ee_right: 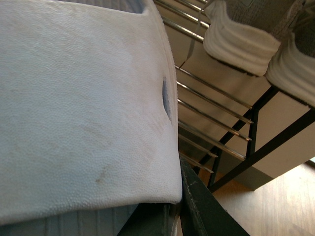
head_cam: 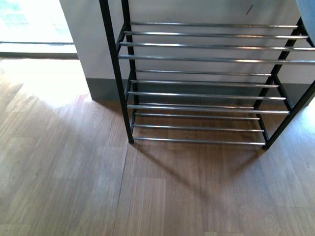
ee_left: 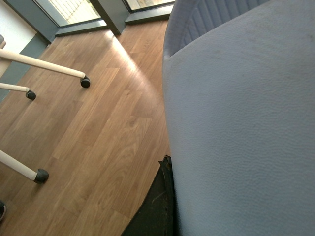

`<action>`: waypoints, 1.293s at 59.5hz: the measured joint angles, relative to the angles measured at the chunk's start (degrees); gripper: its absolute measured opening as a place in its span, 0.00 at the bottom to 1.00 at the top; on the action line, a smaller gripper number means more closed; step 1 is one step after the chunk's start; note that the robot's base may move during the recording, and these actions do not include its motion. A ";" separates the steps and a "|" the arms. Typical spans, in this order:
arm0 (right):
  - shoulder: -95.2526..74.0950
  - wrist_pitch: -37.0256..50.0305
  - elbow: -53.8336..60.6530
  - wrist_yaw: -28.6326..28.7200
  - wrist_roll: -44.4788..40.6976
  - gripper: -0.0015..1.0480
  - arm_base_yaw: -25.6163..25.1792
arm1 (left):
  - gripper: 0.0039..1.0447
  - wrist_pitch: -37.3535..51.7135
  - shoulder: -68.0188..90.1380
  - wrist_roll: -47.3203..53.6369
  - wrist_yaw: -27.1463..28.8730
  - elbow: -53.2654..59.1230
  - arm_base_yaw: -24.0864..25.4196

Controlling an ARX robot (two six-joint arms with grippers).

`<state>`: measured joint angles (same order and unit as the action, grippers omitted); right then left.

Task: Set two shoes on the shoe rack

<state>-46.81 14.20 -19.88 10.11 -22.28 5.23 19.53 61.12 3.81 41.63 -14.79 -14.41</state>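
A pale blue slide (ee_left: pixel 241 123) fills most of the left wrist view, with my left gripper (ee_left: pixel 170 201) shut on it; one black finger (ee_left: pixel 157 211) shows against its edge. Another pale blue slide (ee_right: pixel 78 108) fills the right wrist view, held by my shut right gripper (ee_right: pixel 179 211) close beside the shoe rack (ee_right: pixel 216 118). Two grey knit sneakers (ee_right: pixel 246 34) with white soles sit on an upper tier. In the front view the shoe rack (head_cam: pixel 202 59) stands against the wall, black frame and chrome rods. A pale blue slide's edge (head_cam: pixel 307 14) shows at the upper right corner.
Wooden floor (head_cam: pixel 74 187) spreads in front of the rack. White chair legs with black castors (ee_left: pixel 84 82) stand on the floor in the left wrist view. A bright window (head_cam: pixel 29 22) lies left of the grey-skirted wall (head_cam: pixel 103 88).
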 joint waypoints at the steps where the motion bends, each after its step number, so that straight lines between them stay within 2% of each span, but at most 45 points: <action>1: -0.04 0.00 0.00 0.00 0.02 0.02 0.00 | 0.02 0.00 0.00 0.02 0.02 0.00 0.00; 77: 0.20 0.00 0.02 -0.22 0.00 0.02 -0.04 | 0.02 0.00 -0.13 0.02 -0.07 0.00 -0.09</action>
<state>-46.61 14.20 -19.86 9.89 -22.28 5.19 19.53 60.99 3.84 41.56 -14.79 -14.50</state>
